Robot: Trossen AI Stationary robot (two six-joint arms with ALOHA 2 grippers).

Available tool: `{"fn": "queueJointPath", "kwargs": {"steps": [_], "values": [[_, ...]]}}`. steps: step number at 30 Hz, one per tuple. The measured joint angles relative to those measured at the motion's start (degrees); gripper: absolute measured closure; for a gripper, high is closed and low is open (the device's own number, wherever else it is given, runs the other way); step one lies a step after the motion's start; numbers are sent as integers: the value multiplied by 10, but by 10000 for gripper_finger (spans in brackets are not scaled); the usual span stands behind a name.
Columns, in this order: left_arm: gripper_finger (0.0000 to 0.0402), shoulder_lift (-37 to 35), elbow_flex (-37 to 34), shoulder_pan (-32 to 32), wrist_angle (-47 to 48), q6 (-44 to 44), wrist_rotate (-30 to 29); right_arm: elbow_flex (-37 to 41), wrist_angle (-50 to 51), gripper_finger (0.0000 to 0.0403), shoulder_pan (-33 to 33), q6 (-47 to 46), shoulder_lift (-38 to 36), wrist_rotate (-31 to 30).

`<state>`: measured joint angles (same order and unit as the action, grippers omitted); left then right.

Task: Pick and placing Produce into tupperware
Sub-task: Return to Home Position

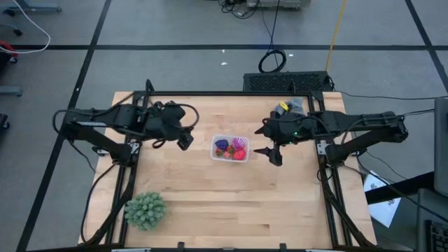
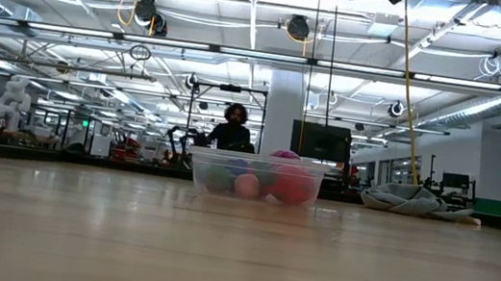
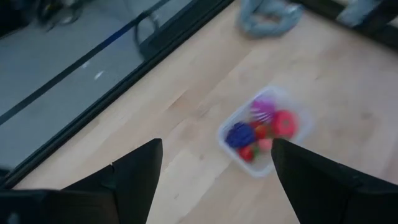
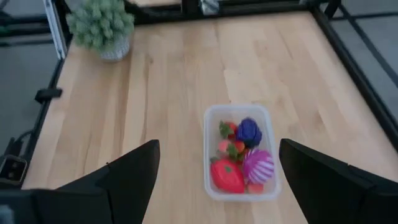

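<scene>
The pale wooden table [image 1: 231,203] had smooth planks with a faint sheen and visible grain. At its centre, the small clear plastic tub [image 4: 236,108] looked thin and slightly cloudy. The red, pink and purple toy produce [image 4: 227,176] in it was smooth, glossy plastic. At seven o'clock the small green spiky potted plant looked soft and bristly. At one o'clock lay a crumpled grey cloth [image 1: 297,105]. The left tool [image 3: 216,152] and right tool [image 4: 219,149] were matt black.
</scene>
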<state>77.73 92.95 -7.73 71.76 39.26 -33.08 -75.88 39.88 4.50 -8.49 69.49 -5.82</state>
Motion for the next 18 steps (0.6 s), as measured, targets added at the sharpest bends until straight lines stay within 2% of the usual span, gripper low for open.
{"fn": "queueJointPath", "kwargs": {"steps": [6, 9, 13, 18], "values": [[94, -65, 0, -36, -30, -30, -8, 0, -28, 82, -3, 2, 0, -1], [94, -99, 0, -58, -26, -29, -39, 0, -30, 96, -3, 15, 0, -1], [94, -138, 0, -84, -26, -30, -70, 0, -40, 147, -4, 36, -4, -1], [94, -166, 0, -110, -20, -30, -83, 0, -61, 255, -4, 67, -19, -1]]}}
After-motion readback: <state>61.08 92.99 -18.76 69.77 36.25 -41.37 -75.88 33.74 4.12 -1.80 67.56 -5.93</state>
